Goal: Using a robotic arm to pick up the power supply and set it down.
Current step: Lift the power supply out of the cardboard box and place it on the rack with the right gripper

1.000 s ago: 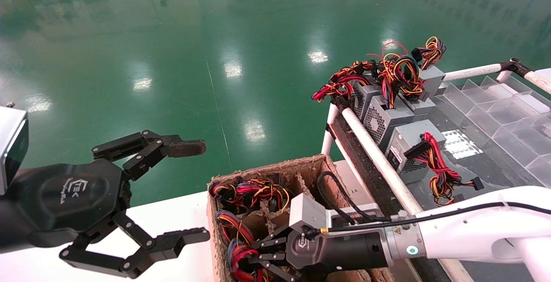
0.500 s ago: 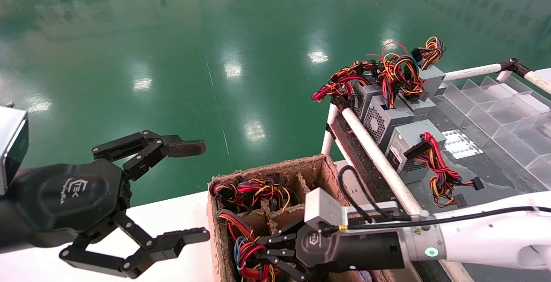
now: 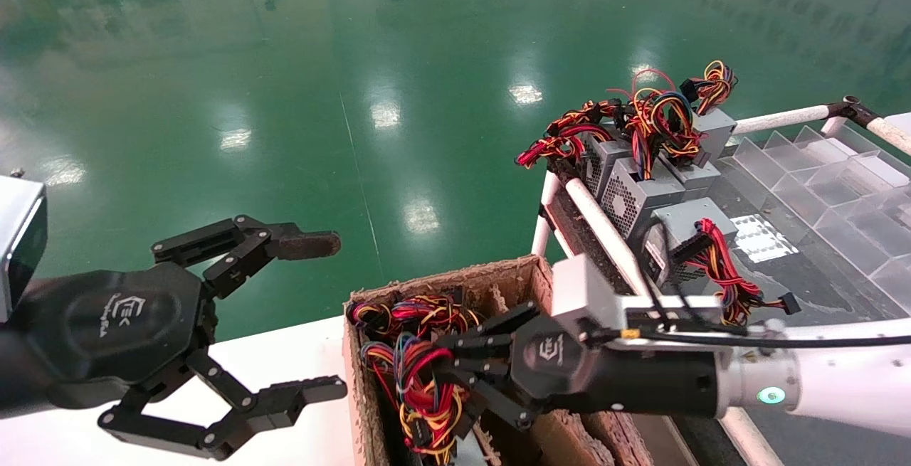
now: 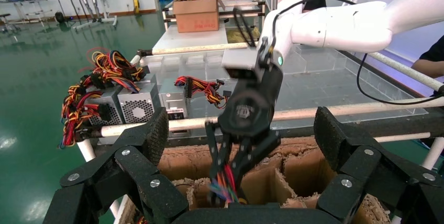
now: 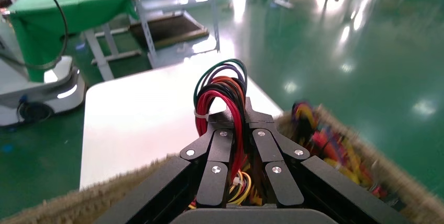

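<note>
My right gripper (image 3: 448, 370) hangs over the divided cardboard box (image 3: 455, 281) and is shut on the power supply's wire bundle (image 3: 420, 388), a loop of red, yellow, blue and black wires. In the right wrist view the red and black wires (image 5: 220, 88) run up between the closed fingers (image 5: 235, 116). The left wrist view shows the same gripper (image 4: 230, 174) pinching the wires (image 4: 225, 190) above a compartment. The power supply's grey box stays hidden down inside the carton. My left gripper (image 3: 324, 316) is parked at the left, wide open and holding nothing.
Several other grey power supplies (image 3: 640, 196) with coloured cables stand on a rack behind a white pipe rail (image 3: 605, 231). Clear plastic dividers (image 3: 818, 188) fill the rack's right side. More wire bundles (image 3: 413, 313) lie in the box. The white table (image 3: 285, 359) borders green floor.
My right gripper has risen from deep in the box and shifted toward the rack side, drawing the wire bundle up with it. The left arm has not moved.
</note>
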`<action>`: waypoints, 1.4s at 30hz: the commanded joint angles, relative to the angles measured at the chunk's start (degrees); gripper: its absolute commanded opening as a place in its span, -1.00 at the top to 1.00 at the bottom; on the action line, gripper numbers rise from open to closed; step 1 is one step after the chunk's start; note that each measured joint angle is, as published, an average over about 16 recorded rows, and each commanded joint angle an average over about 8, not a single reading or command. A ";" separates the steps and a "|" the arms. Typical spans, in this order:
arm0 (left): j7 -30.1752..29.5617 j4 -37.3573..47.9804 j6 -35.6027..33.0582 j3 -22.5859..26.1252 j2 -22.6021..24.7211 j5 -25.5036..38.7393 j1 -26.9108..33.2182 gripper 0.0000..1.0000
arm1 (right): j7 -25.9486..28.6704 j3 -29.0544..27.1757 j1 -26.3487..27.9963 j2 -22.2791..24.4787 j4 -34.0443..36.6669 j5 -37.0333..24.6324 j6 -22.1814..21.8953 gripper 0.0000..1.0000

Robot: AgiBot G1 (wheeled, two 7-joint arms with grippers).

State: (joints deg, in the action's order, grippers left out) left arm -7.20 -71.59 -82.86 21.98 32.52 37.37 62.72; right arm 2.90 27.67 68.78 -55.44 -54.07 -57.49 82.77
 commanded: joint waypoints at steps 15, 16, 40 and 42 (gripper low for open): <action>0.00 0.00 0.00 0.00 0.00 0.00 0.00 -1.00 | 4.45 -9.33 1.89 6.91 -10.19 10.57 -5.42 1.00; 0.00 0.00 0.00 0.00 0.00 0.00 0.00 -1.00 | 4.46 -9.79 2.53 7.30 -10.37 10.61 -6.01 1.00; 0.01 0.01 0.02 0.00 -0.01 -0.02 -0.01 -1.00 | -0.80 -14.34 17.87 14.70 5.08 4.86 -11.39 1.00; 0.01 0.01 0.02 0.00 -0.01 -0.02 -0.01 -1.00 | -0.79 -14.28 17.82 14.63 5.02 4.85 -11.26 1.00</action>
State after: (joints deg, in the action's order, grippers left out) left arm -7.20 -71.58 -82.85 21.98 32.51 37.36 62.71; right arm 2.15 13.48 86.24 -41.05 -49.62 -52.59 71.36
